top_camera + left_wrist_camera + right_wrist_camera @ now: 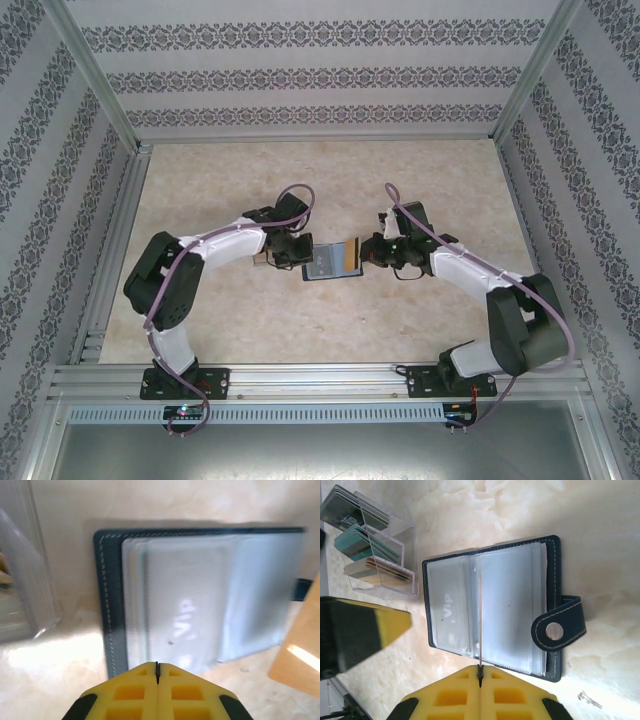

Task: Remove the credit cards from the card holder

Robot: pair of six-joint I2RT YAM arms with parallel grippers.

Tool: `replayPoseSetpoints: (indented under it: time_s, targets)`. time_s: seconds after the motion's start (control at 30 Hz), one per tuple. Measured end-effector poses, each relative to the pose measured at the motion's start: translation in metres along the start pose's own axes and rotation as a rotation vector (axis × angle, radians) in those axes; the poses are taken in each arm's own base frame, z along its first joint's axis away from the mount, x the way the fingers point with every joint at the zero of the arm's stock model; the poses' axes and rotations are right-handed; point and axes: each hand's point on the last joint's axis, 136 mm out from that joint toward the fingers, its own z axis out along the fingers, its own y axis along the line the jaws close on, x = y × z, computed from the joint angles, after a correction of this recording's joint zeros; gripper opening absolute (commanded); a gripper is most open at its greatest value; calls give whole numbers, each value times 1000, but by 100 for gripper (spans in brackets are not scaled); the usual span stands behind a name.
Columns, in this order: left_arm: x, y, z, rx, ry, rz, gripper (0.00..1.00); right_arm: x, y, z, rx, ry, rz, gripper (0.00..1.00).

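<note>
Both clenched — right claw [480,674] pinching credit card [302,672], left claw [156,666] empty, above open card holder [510,610]

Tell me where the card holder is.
In the top view the card holder lies open at the middle of the table between the left gripper and the right gripper, which pinches a tan card.

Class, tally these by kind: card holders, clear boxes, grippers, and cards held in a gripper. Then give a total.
card holder: 1
clear box: 1
grippers (left gripper, right gripper): 2
held card: 1
Total: 5
</note>
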Motion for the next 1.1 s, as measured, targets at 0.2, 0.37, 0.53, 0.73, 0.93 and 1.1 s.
replayPoseSetpoints:
  time_s: [0.2,0.37,0.53,0.73,0.93,1.1]
  targets:
    - [-27,-25,-80,53,-212,38,57,-19,31,-18,11,-31,-123,0]
    - [-38,-13,-157,49,-417,-14,100,-32,83,-27,-1,-47,-322,0]
    - [-25,23,-214,4,-573,-82,100,-36,127,-13,-7,-29,-521,0]
    - [8,71,-252,-43,-688,-172,100,-33,154,20,8,44,-713,0]
    - [37,106,-276,-70,-761,-236,100,-23,175,49,29,77,-949,0]
    - [53,125,-291,-89,-802,-273,100,-10,189,69,54,95,-1149,0]
